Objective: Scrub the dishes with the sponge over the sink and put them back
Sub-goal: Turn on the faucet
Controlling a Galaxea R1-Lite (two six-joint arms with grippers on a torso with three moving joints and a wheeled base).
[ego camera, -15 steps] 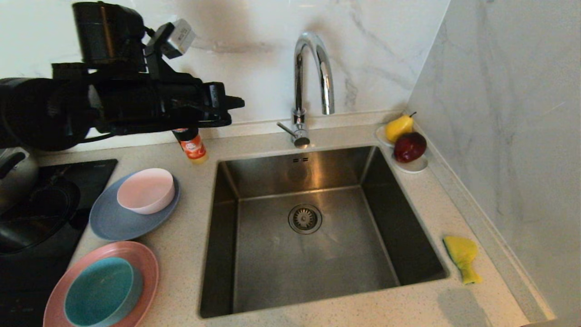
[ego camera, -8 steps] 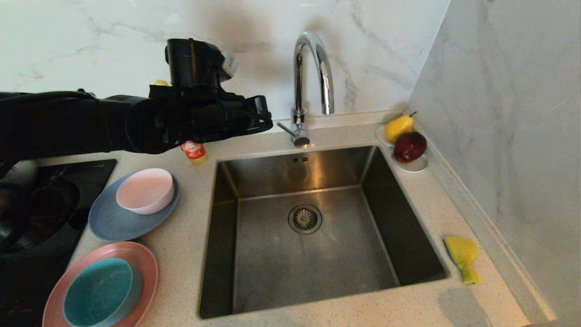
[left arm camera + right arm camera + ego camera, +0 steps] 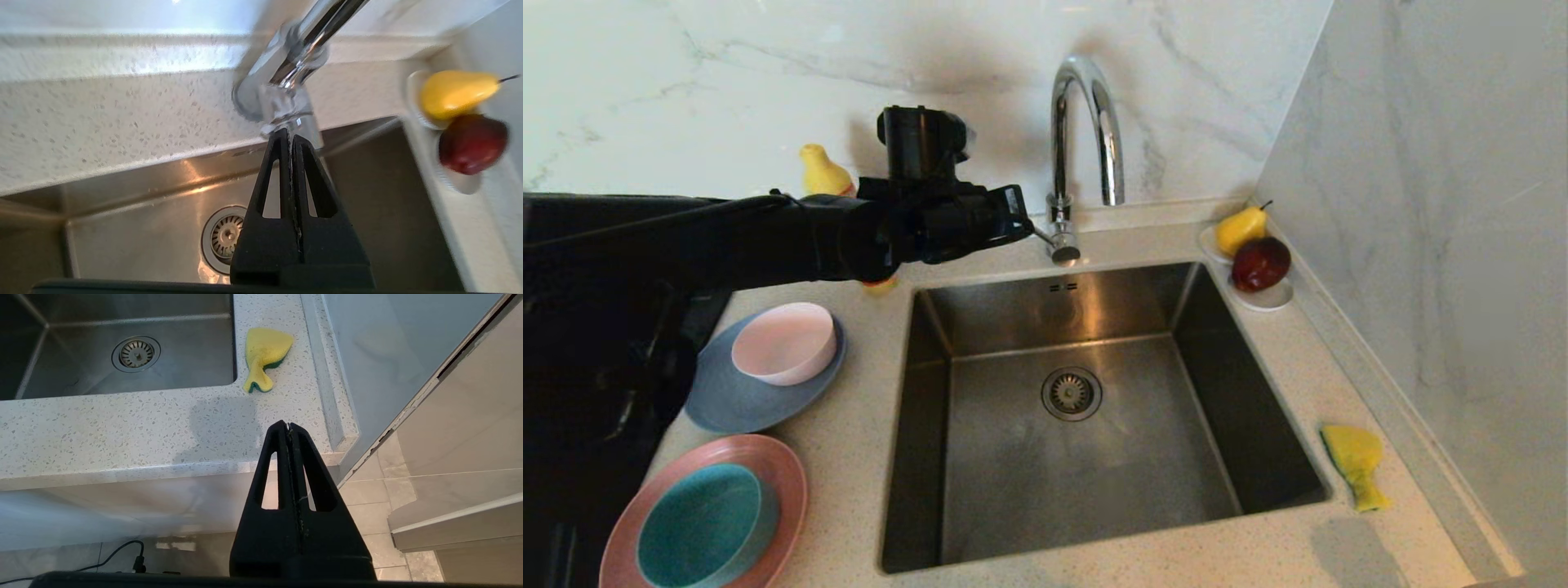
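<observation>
My left gripper [image 3: 1027, 224] is shut and empty, reaching across the back counter with its tips right at the lever [image 3: 1045, 238] at the foot of the chrome faucet [image 3: 1086, 122]. In the left wrist view the same gripper [image 3: 289, 134] points at the faucet base [image 3: 286, 102] above the steel sink [image 3: 122, 241]. The sink [image 3: 1013, 482] holds nothing. Left of it, a pale pink bowl [image 3: 784, 343] sits on a grey-blue plate [image 3: 727, 404]. A teal bowl [image 3: 703, 523] sits on a pink plate [image 3: 788, 478]. The sponge [image 3: 1354, 461] lies on the counter right of the sink. My right gripper [image 3: 288, 426] hangs shut below the counter's front edge, short of the sponge [image 3: 265, 355].
A yellow-capped bottle [image 3: 821, 171] stands behind my left arm at the backsplash. A white dish [image 3: 1270, 298] with a pear [image 3: 1241, 229] and a red apple [image 3: 1260, 263] sits in the back right corner. A marble wall [image 3: 1445, 245] closes the right side.
My left arm has swung right and lower, from above the grey-blue plate to the faucet's base, still shut. The bottle's cap now shows. The dishes and the sponge have not moved.
</observation>
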